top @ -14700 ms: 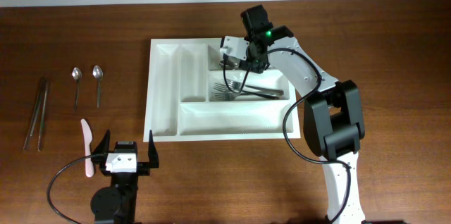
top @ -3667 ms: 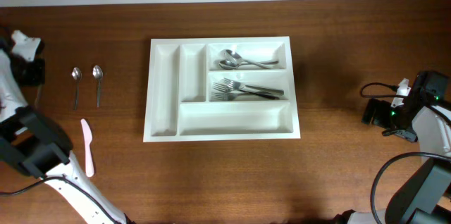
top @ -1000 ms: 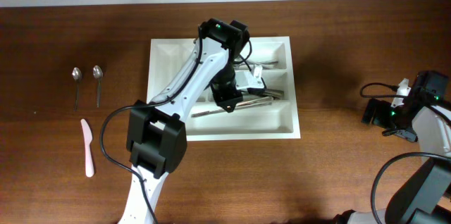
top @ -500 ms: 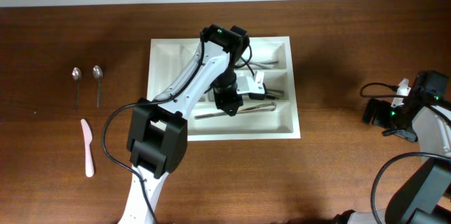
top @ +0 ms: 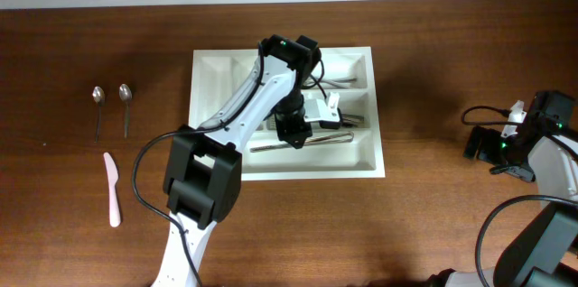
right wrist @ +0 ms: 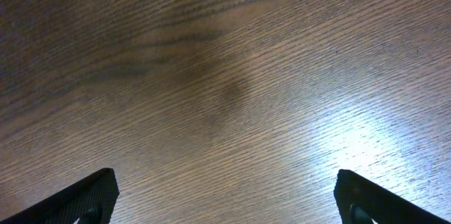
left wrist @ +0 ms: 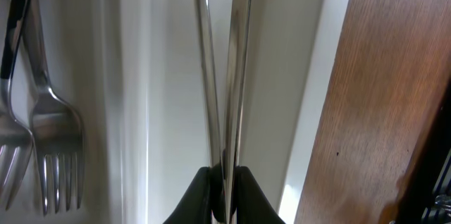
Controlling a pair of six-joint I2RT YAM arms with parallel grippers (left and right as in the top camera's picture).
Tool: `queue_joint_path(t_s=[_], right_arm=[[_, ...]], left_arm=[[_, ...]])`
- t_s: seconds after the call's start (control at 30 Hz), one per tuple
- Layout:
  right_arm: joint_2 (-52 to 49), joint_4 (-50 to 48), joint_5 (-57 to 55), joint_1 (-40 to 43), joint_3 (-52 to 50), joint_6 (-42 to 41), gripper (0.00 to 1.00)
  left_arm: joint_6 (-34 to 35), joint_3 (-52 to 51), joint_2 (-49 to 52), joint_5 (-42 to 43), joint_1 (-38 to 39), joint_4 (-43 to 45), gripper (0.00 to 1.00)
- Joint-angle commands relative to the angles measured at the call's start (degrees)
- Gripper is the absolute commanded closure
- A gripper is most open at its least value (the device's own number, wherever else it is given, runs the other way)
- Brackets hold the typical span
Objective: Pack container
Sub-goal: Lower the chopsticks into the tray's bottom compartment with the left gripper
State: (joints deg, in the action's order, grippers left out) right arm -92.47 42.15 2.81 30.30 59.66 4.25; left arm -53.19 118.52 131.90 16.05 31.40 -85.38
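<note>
L gripper (left wrist: 223,182) is pinching shut on two long thin metal utensils (left wrist: 236,76), gripping them near the middle; the shafts are running side by side, nearly touching. In the overhead view the L gripper (top: 291,134) is hanging over the container (top: 209,115). That's the big white tray sitting mid-table (top: 452,233), w/ its long side running left-right. The utensils (top: 316,141) are lying lengthwise along the long compartment nearest the robot. Can't tell if they're resting on its floor or just above it.

Forks (left wrist: 60,132) are lying in the next compartment over, a white divider separating them from the gripped pair. Overhead, the forks (top: 348,119) are sitting in the middle right compartment and spoons (top: 343,79) in the one behind it, both partly hidden by the L arm.

Off the tray, well to its left, two small spoons (top: 125,97) are lying parallel on the table. A pink plastic knife (top: 111,188) is lying nearer the robot.

R gripper (right wrist: 225,199) is standing wide open, holding nothing, w/ only bare wood below. The R arm (top: 533,143) is sitting at the far right edge, well apart from the container.
</note>
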Motion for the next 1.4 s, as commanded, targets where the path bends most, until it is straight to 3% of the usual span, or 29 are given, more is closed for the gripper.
queue_joint_path(t_s=[0.0, 0.47, 0.6, 0.83, 1.23, 1.37], right_arm=[[1.0, 0.0, -0.5, 0.1, -0.1, -0.7, 0.01], [1.0, 0.0, -0.5, 0.1, -0.1, -0.7, 0.01], [1.0, 0.0, -0.5, 0.1, -0.1, -0.7, 0.01], [1.0, 0.0, -0.5, 0.1, -0.1, -0.7, 0.01], [1.0, 0.0, -0.5, 0.1, -0.1, -0.7, 0.01], [1.0, 0.0, -0.5, 0.1, -0.1, -0.7, 0.01]], left_arm=[[-0.5, -1.7, -0.6, 0.3, 0.8, 0.7, 0.98], [-0.2, -6.0, -0.6, 0.2, 0.8, 3.7, 0.97], [-0.2, -6.0, -0.6, 0.2, 0.8, 3.7, 0.88], [-0.2, -6.0, -0.6, 0.2, 0.7, 3.7, 0.86], [-0.2, -6.0, -0.6, -0.6, 0.7, 3.7, 0.67], [-0.2, -6.0, -0.6, -0.9, 0.7, 3.8, 0.66]])
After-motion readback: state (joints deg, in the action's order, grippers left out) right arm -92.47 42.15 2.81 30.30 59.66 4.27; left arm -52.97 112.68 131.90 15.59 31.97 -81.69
